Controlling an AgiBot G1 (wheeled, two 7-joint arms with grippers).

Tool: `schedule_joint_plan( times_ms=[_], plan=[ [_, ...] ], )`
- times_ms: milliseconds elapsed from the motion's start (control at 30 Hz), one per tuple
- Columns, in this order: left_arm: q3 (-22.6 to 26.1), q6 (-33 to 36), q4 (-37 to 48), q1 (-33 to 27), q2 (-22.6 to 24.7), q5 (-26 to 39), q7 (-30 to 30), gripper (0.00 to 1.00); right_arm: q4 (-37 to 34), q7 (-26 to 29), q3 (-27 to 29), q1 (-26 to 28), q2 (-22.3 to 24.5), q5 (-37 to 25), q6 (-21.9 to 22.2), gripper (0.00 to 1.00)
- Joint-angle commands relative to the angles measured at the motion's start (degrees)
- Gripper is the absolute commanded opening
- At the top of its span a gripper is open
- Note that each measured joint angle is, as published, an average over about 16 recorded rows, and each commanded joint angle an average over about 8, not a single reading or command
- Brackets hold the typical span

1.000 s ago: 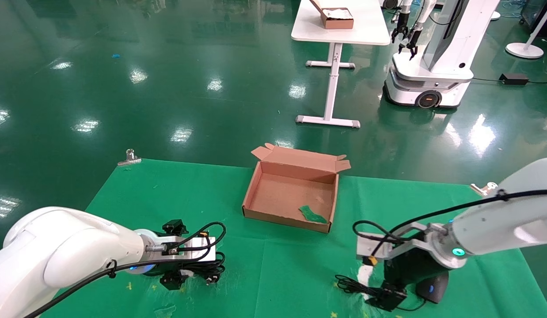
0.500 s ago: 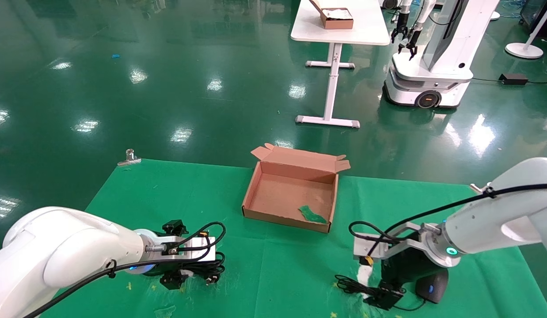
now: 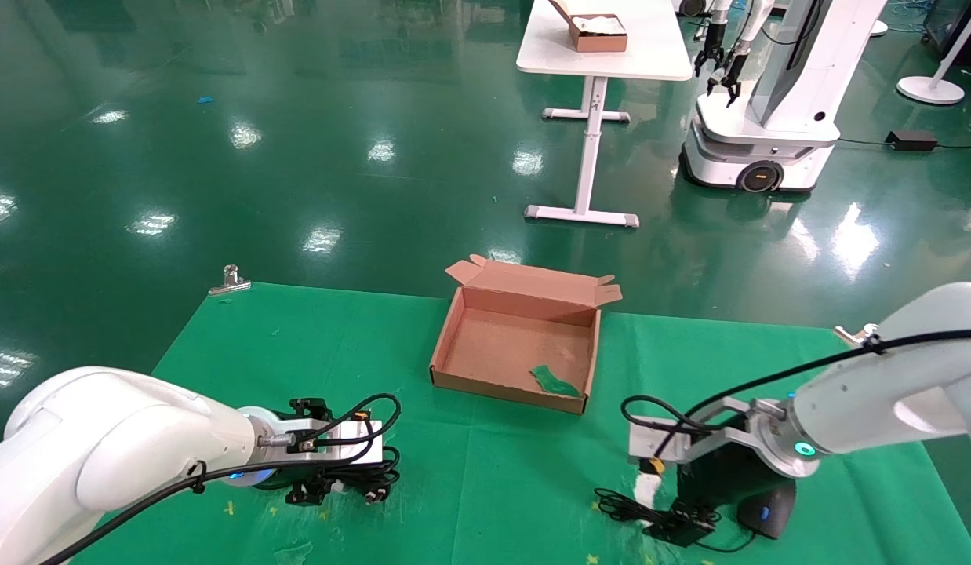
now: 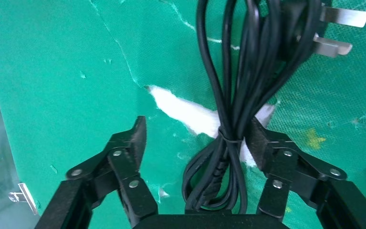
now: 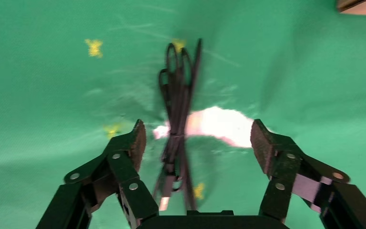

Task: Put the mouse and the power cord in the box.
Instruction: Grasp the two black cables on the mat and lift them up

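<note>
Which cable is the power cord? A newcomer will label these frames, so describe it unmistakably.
On the green mat, look at the near-left corner, beneath the open left gripper. The power cord lies there, bundled and tied. Unlike the thin mouse cable under the right gripper, it is thick and has a mains plug with flat metal prongs.

This is a robotics lab or test hall. A glossy green epoxy floor (image 3: 297,157) reflects rows of ceiling lights. At 12 o'clock stands a white height-adjustable table (image 3: 603,47) carrying a small brown box with white contents (image 3: 595,31). At 1 o'clock, a second white wheeled robot (image 3: 768,118) with dangling black grippers is parked beside that table, with a black power brick (image 3: 911,140) and cabling on the floor nearby. The near work surface is covered in green cloth (image 3: 297,353) held by a metal binder clip (image 3: 230,280).
</note>
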Motion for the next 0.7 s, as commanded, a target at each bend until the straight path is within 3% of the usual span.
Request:
schedule_joint_plan(
  times_ms=[33,700],
  plan=[
    [0.00,0.00,0.00,0.00,0.00,0.00,0.00,0.00,-0.05,-0.16,0.15,-0.16,0.38,0.27,-0.35,0.00],
    [0.00,0.00,0.00,0.00,0.00,0.00,0.00,0.00,1.28,2.63,1.36,-1.58,2.36,2.10,-1.56,0.00]
  ],
)
